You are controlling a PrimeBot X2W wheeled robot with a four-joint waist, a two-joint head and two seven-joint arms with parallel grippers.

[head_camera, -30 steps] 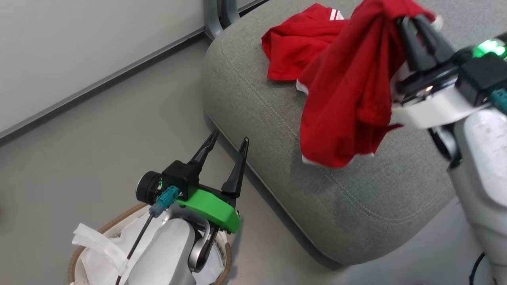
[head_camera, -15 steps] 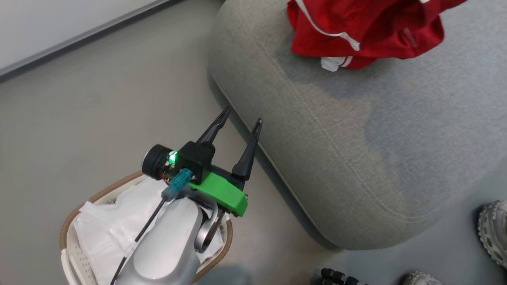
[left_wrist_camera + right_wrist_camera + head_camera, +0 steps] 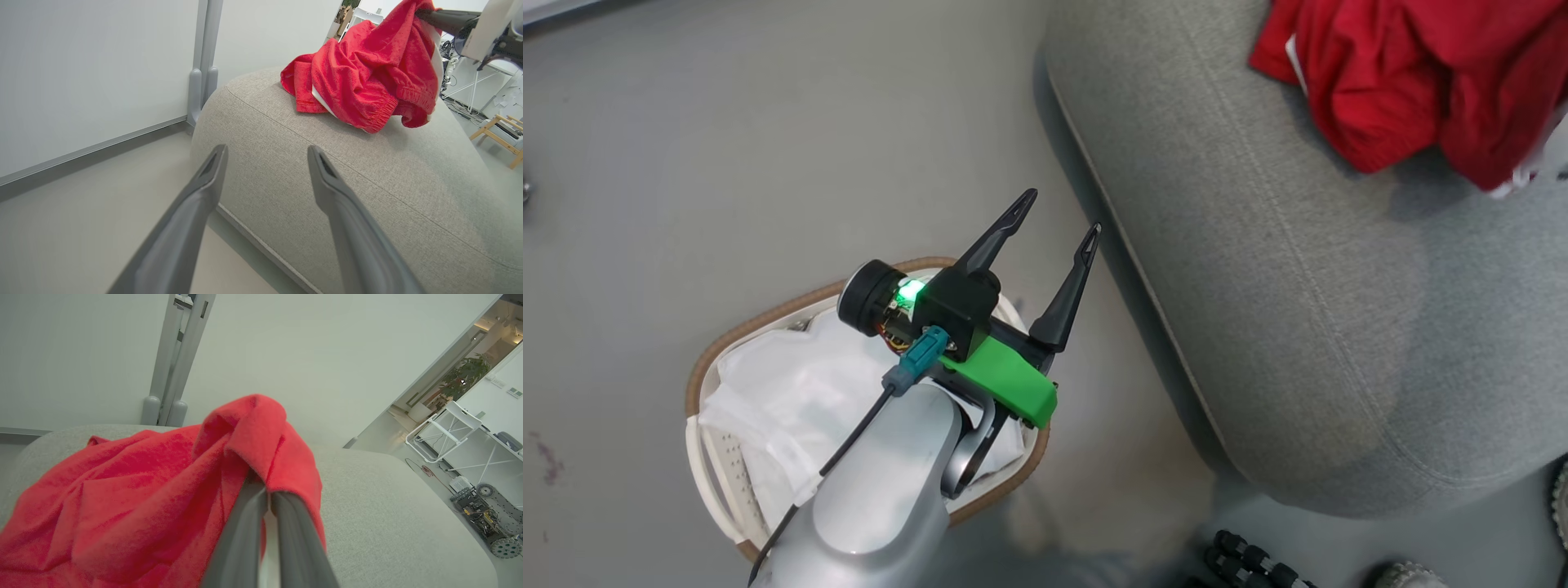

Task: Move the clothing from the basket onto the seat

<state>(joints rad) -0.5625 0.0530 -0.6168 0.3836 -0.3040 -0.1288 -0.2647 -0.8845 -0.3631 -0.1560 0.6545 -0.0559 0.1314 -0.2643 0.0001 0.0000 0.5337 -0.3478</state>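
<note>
Red clothing (image 3: 1413, 82) draped onto the seat (image 3: 1298, 327) near its wall-side edge, my right gripper (image 3: 266, 491) clamped on it; my left gripper (image 3: 1058, 216) hung spread over the basket (image 3: 760, 320).

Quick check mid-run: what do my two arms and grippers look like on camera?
The left gripper has two long, tapering black fingers on a black block with a bright green bracket, a lit green lamp and a teal connector feeding a thin black cable along a pale grey forearm. The right gripper shows matching dark fingers.
</note>
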